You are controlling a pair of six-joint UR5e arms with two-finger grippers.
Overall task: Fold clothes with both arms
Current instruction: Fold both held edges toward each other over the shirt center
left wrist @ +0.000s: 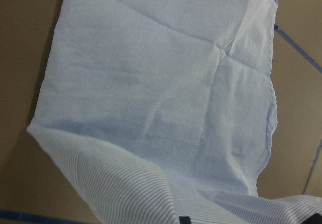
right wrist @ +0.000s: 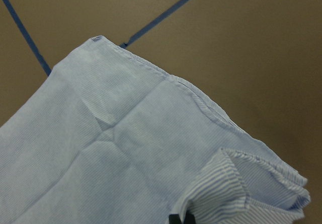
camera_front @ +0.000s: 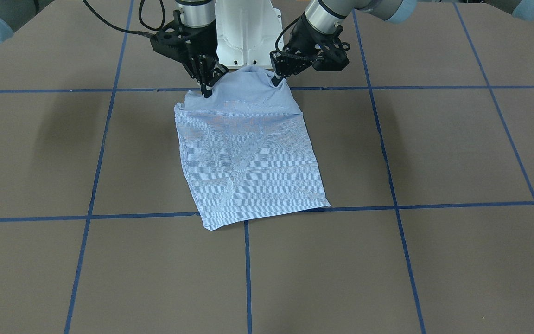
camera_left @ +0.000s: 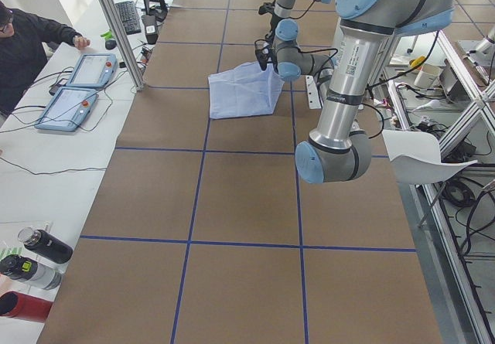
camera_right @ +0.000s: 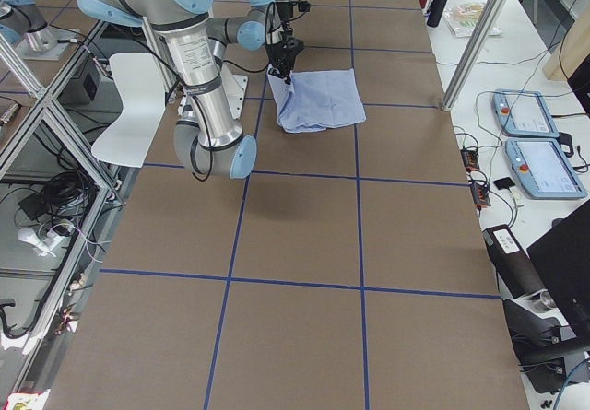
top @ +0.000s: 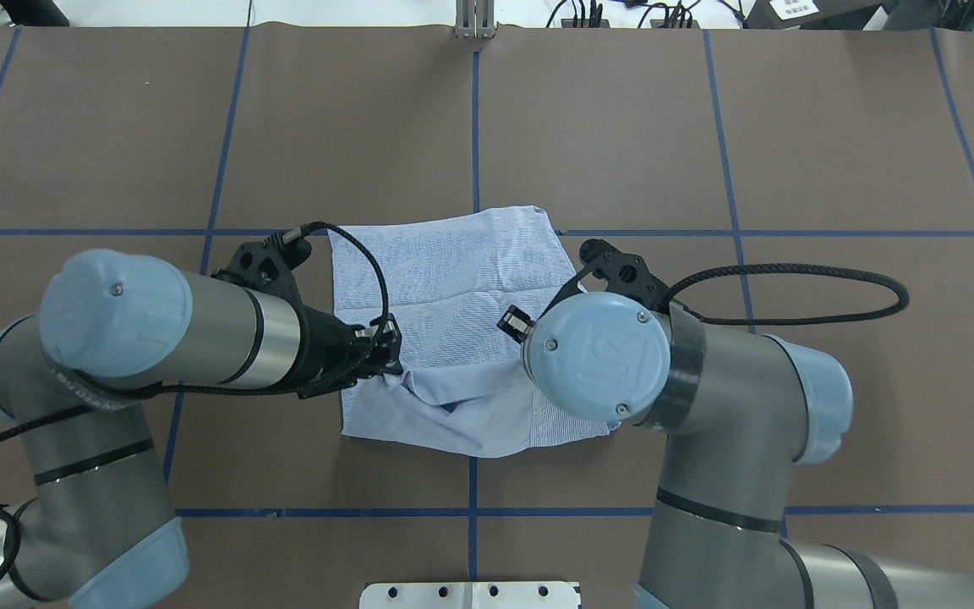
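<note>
The light blue striped shirt [camera_front: 248, 157] lies folded into a rough rectangle on the brown table, and it also shows in the overhead view [top: 445, 288]. Its edge nearest the robot is pinched up at two points. My left gripper [camera_front: 276, 81] is shut on that edge at one corner, also seen from overhead [top: 391, 365]. My right gripper [camera_front: 207, 92] is shut on the same edge at the other corner; overhead, its own wrist joint hides it. The wrist views show the cloth spread below, left [left wrist: 161, 108] and right [right wrist: 100, 158]. Collar, buttons and label are hidden.
The white pedestal base [camera_front: 247, 32] stands just behind the lifted edge. Blue tape lines [camera_front: 247, 273] grid the brown table. A person [camera_left: 23, 46] sits at a side table with two tablets [camera_left: 81, 85] beyond the far edge.
</note>
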